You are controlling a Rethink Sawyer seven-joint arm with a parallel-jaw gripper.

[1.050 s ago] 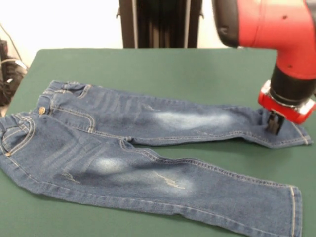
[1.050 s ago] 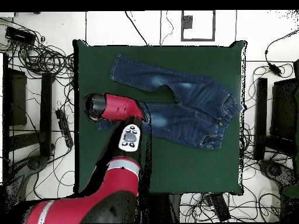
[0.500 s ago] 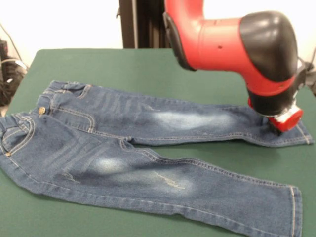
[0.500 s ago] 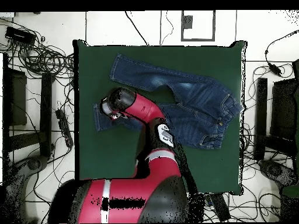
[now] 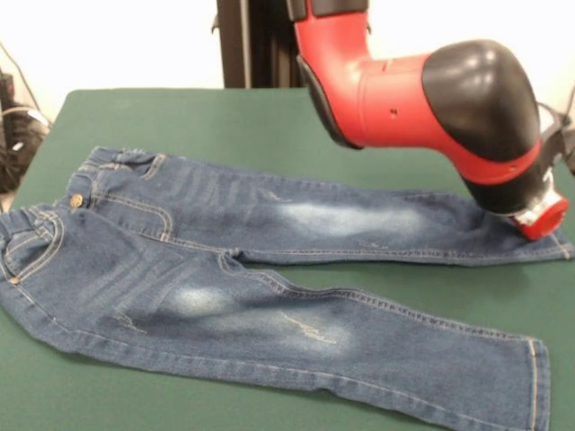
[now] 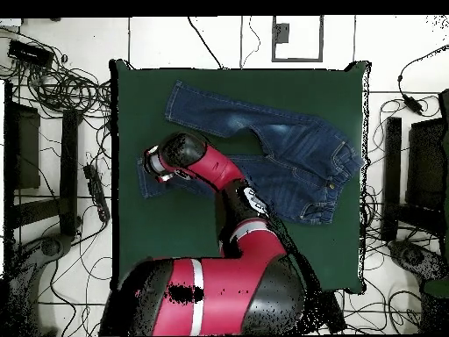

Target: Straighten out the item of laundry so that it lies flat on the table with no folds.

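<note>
Your robot's hand (image 5: 542, 218) sits low over the hem of one leg of the jeans (image 5: 225, 269), which lie spread on the green bench (image 5: 269, 117). The waistband lies well away from the hand, the other leg alongside it. The arm's bulk hides the fingers, so you cannot tell whether they are closed on nothing or pinching denim.

You can't see the jaws: the arm's wrist (image 5: 539, 215) covers them at the far leg's cuff. The jeans (image 5: 225, 269) lose only the near corner of their waistband past the left edge in the front view.
</note>
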